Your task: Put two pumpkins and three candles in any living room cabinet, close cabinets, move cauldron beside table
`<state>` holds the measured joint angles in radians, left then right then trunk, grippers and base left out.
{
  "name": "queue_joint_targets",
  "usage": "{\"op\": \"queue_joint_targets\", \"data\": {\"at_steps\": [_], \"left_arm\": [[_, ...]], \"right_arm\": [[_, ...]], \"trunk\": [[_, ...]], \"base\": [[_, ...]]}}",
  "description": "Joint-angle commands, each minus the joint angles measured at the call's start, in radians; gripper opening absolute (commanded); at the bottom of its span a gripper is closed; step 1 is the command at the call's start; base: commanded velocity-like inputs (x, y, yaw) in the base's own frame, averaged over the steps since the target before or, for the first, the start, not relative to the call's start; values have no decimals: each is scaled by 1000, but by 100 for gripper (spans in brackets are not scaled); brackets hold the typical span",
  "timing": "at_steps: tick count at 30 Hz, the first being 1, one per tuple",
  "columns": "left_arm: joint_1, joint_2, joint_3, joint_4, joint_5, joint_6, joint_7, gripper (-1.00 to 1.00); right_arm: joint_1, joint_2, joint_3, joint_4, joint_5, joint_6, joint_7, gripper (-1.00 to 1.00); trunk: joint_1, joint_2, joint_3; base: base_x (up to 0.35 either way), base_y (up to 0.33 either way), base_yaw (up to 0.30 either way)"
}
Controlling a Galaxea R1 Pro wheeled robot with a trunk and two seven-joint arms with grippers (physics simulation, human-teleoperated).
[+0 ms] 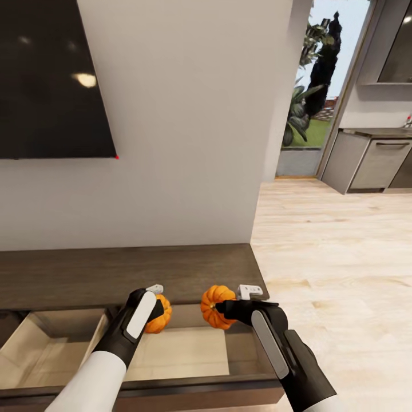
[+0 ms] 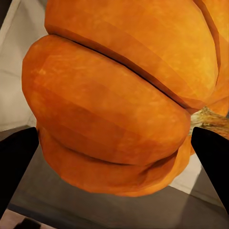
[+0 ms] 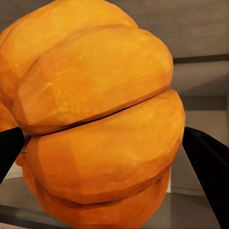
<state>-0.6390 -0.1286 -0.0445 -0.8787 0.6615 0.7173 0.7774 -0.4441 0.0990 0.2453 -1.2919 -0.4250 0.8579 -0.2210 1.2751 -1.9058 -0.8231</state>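
Pumpkins both in hand, held over the open drawers of the cabinet (image 1: 131, 274). Left gripper (image 1: 157, 297) fingers (image 2: 16, 167) clamped on the left pumpkin (image 1: 159, 315), stem showing by one finger in the left wrist view. Right gripper (image 1: 232, 309) fingers (image 3: 210, 167) clamped on the right pumpkin (image 1: 216, 306). Drawers (image 1: 189, 355) show pale wood interiors. TV (image 1: 48, 80) on wall above; kitchen cupboards (image 1: 375, 163) far right.

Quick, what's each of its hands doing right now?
Left gripper: shut on the left pumpkin.
Right gripper: shut on the right pumpkin.
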Motion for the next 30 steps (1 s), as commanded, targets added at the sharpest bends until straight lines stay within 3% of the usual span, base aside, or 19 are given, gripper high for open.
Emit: {"op": "queue_joint_targets", "data": {"at_steps": [1,5,12,16,22,25,30], "left_arm": [[-1,0,-2,1,9,-1,11,-100],[-1,0,-2,25,9,-8,10,-100],[-1,-2,-3,31,8,-17,4,-100],[-1,15,-2,33,6,-18,2,-100],[-1,33,-1,68,6,-44,1,-100],[-1,34,-2,77,3,-73,1,-100],[-2,25,-5,104,-5,-108,1,-100]], "right_arm": [[-1,0,1,-1,-11,2,-11,-100],[-9,3,0,5,-15,3,-47,-100],[-24,46,2,48,-16,-3,-85,-100],[-84,76,4,172,-13,-2,-87,-100],[-192,76,3,315,-18,-1,-85,-100],[-210,76,3,394,-13,-11,-85,-100],[-218,76,2,429,-13,-15,-85,-100]], "trunk": [[4,-8,-4],[19,-36,-17],[46,-85,-39],[61,-113,-51],[84,-155,-70],[96,-176,-79],[115,-211,-95]], "base": [[0,0,0],[0,0,0],[0,0,0],[0,0,0],[0,0,0],[0,0,0],[0,0,0]]}}
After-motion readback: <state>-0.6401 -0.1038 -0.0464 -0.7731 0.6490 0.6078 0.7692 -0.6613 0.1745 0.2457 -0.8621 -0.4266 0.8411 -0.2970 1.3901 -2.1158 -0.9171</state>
